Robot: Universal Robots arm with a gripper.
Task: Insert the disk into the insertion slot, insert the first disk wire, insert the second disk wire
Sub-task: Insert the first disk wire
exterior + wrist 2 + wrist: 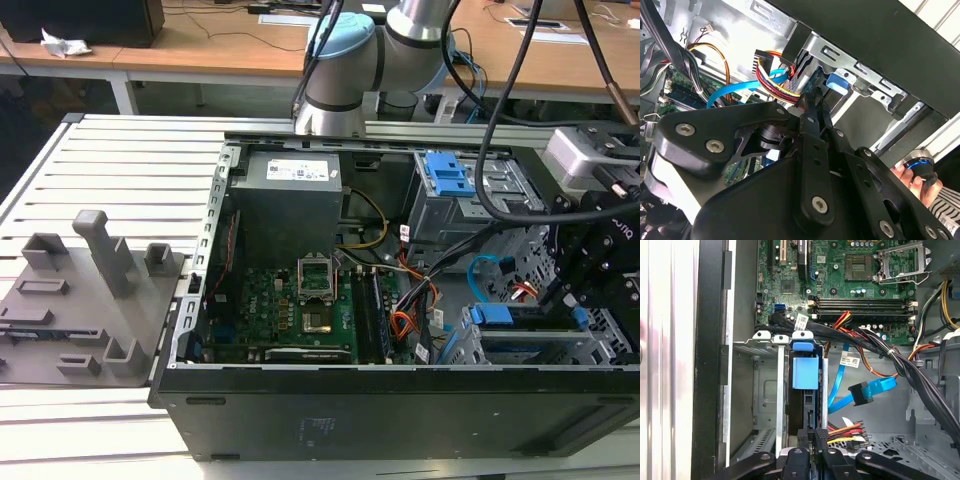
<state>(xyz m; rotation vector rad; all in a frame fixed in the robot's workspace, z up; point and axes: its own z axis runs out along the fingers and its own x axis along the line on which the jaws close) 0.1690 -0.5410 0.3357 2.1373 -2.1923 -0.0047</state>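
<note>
Disk (805, 374): sits in slot (765, 390), blue carrier tab showing, as I read the first wrist view. Tool (814, 436): nearest item, fingers drawn together at the disk's near end. Blue cable (865, 391): loose, just beside the slot. Motherboard (790, 285): farthest, beyond the slot.

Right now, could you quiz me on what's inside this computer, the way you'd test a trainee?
1. True or false: the disk sits inside the slot.
2. The blue cable's plug is: A) in the disk, B) hanging free, C) taped down.
3. Fill in: the wires beside the pincer are red, yellow and ___.
Key: 1 true; 2 B; 3 black.
</note>
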